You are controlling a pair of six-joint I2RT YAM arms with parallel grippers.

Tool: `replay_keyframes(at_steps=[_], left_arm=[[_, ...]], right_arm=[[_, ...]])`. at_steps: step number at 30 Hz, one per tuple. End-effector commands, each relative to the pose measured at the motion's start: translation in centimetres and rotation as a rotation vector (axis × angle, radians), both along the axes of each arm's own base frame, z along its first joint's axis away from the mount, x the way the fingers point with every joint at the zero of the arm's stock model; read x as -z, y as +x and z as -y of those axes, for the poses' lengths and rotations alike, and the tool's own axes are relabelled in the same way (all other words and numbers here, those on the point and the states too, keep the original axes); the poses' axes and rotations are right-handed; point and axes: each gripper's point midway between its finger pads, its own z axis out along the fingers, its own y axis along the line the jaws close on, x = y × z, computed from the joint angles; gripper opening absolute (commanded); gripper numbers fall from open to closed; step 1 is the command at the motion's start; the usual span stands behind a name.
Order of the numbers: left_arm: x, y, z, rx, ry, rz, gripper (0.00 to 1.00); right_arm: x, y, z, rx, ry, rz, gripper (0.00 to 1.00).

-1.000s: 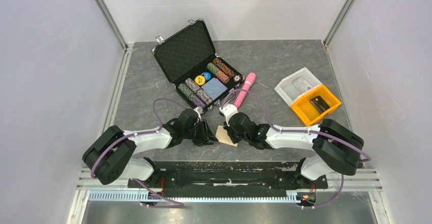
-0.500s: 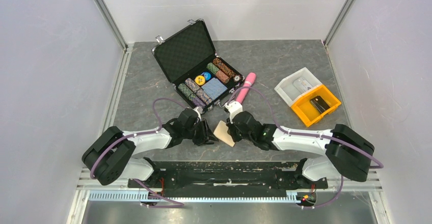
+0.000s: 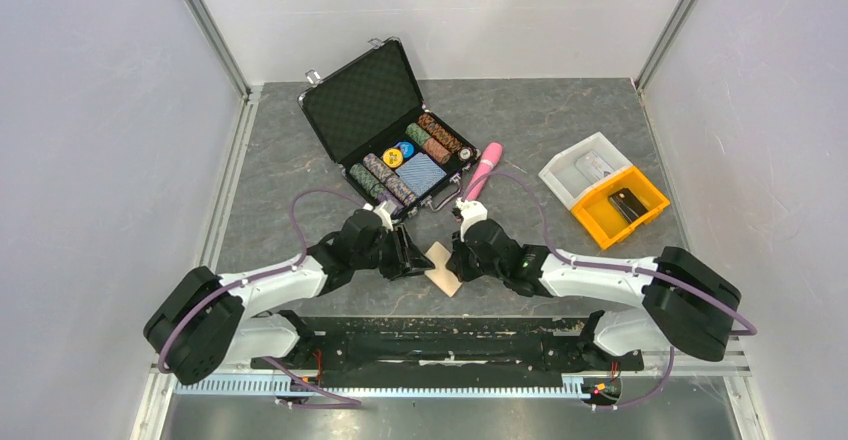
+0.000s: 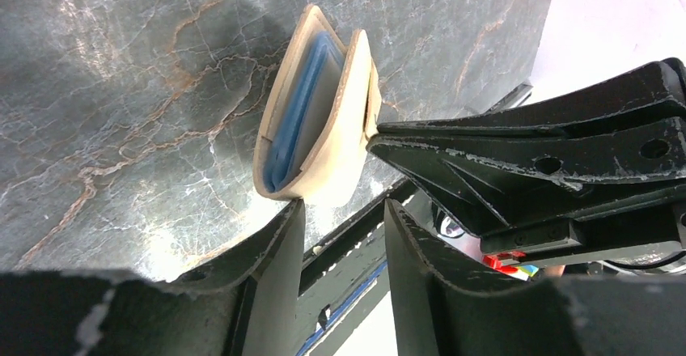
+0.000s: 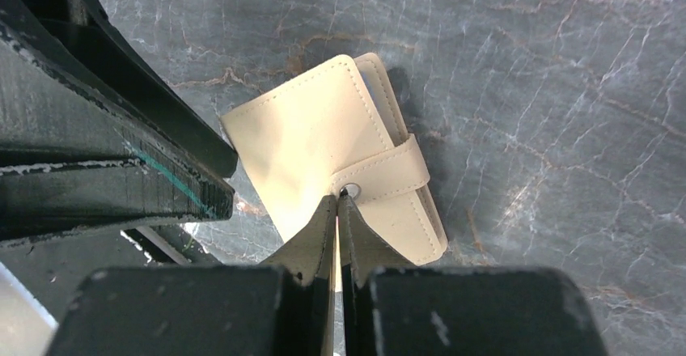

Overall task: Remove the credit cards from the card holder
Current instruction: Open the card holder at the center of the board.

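The tan card holder [image 3: 440, 266] is tilted up on its edge between my two grippers at the table's near edge. In the left wrist view the holder [image 4: 340, 129] gapes open, with light blue credit cards [image 4: 293, 121] inside it. My right gripper [image 5: 338, 200] is shut on the holder's tab strap [image 5: 388, 174] at the snap; it also shows in the top view [image 3: 456, 257]. My left gripper [image 4: 340, 210] is open and empty just below the holder's folded spine, and one finger [image 4: 275, 251] is close to its rim. It also shows in the top view [image 3: 410, 257].
An open black chip case [image 3: 362, 100] with poker chips stands behind the grippers. A pink tube [image 3: 482, 172] lies to its right. A white tray [image 3: 580, 165] and a yellow bin [image 3: 600, 222] holding a dark object sit at the right.
Both grippers have moved a little upward. The holder has moved with the right gripper, and the left gripper has opened wider.
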Motion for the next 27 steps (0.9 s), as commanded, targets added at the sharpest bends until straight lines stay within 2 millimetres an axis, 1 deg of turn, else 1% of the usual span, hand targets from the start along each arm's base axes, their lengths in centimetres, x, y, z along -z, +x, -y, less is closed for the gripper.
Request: replay_keyframes(at_steps=[1, 4, 10, 15, 20, 23, 27], left_arm=[[0.6, 0.1, 0.2, -0.018, -0.004, -0.013, 0.49], [1.3, -0.1, 0.2, -0.015, -0.003, -0.025, 0.52], [2.3, -0.1, 0.1, -0.011, 0.019, -0.037, 0.52], [2.1, -0.1, 0.5, -0.002, -0.008, -0.026, 0.56], [1.5, 0.1, 1.2, 0.012, -0.050, -0.016, 0.57], [1.1, 0.1, 1.7, 0.019, -0.088, -0.015, 0.55], [1.0, 0.0, 1.9, 0.027, -0.107, -0.024, 0.47]], right_arm=[[-2.1, 0.1, -0.9, 0.028, 0.132, -0.011, 0.00], [-2.6, 0.1, -0.6, 0.040, 0.170, -0.014, 0.00], [-2.9, -0.1, -0.1, 0.053, 0.236, -0.036, 0.00], [-3.3, -0.1, -0.1, 0.063, 0.280, -0.045, 0.00], [-3.5, -1.1, -1.0, 0.003, 0.322, -0.083, 0.00], [-3.4, -1.4, -1.2, -0.014, 0.337, -0.097, 0.00], [-3.2, -1.4, -1.0, -0.013, 0.337, -0.100, 0.00]])
